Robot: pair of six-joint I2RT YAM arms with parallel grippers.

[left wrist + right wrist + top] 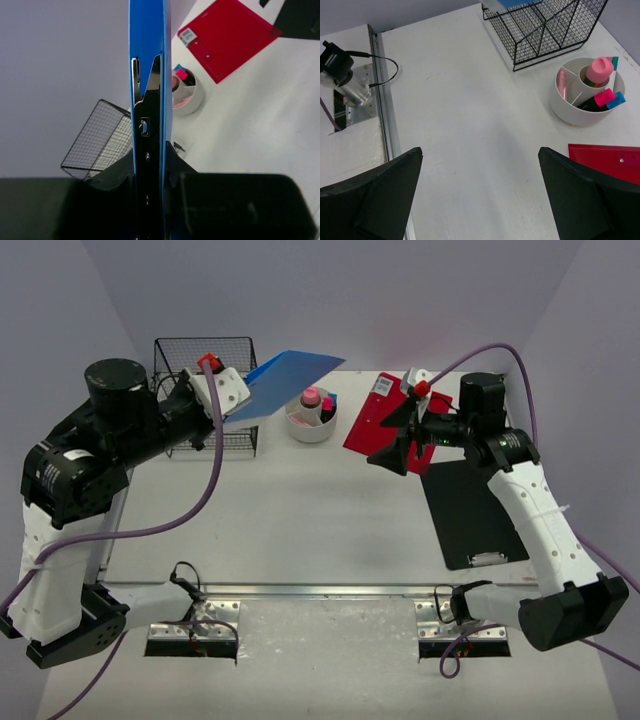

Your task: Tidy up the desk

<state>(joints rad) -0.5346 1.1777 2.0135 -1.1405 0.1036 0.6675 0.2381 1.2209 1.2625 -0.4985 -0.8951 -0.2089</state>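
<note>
Desk (pixel 300 530) carries a basket (pixel 180 350), cup (pixel 310 430) and red clipboard (pixel 372 425); your left gripper (pixel 240 390) pinches the blue clipboard (pixel 292 375) aloft, and your right gripper (pixel 395 445) hangs spread wide.

Pale lavender walls on three sides: back wall (pixel 330 290), left wall (pixel 50 330), right wall (pixel 600 350), all plain and matte. Off-white tabletop (pixel 300 520), flat, a few faint scuffs. Silver metal rail (pixel 320 591) runs along its near edge. Light is even and diffuse, with soft shadows only.
</note>
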